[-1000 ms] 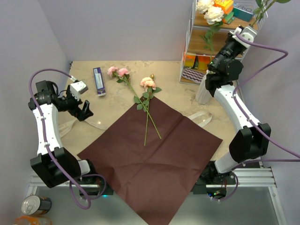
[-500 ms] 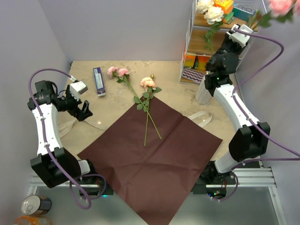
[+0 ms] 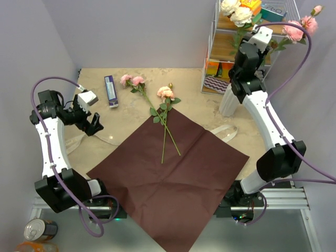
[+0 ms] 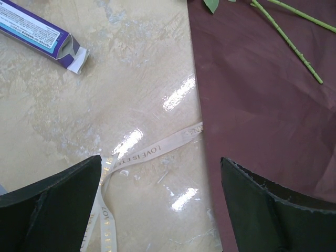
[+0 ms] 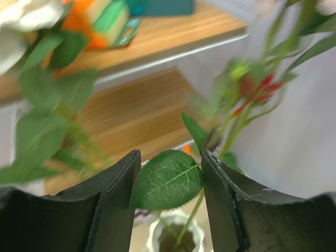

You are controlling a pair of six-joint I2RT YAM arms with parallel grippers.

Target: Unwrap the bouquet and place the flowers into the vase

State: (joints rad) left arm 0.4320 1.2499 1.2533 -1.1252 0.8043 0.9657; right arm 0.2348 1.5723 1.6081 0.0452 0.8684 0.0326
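The maroon wrapping paper (image 3: 176,170) lies flat and open on the table. Two pink flowers (image 3: 164,113) lie crossed at its far corner. The white vase (image 3: 227,104) stands at the right, partly behind my right arm. My right gripper (image 3: 239,76) hovers over the vase mouth (image 5: 176,237), open, jaws apart. A green leaf (image 5: 168,179) hangs between them, and its stem runs down into the vase. That flower's pink blooms (image 3: 302,25) lean up to the right. My left gripper (image 4: 161,169) is open above the cream ribbon (image 4: 152,149), holding nothing.
A white wire rack (image 3: 212,50) with colourful boxes stands just behind the vase. Cream roses (image 3: 234,13) rise in front of it. A purple box (image 3: 110,91) lies at the back left. More ribbon (image 3: 223,131) trails near the vase.
My right gripper has opened off the flower stem and moved left over the vase. The pink blooms have swung into view at the upper right. The left arm is unchanged.
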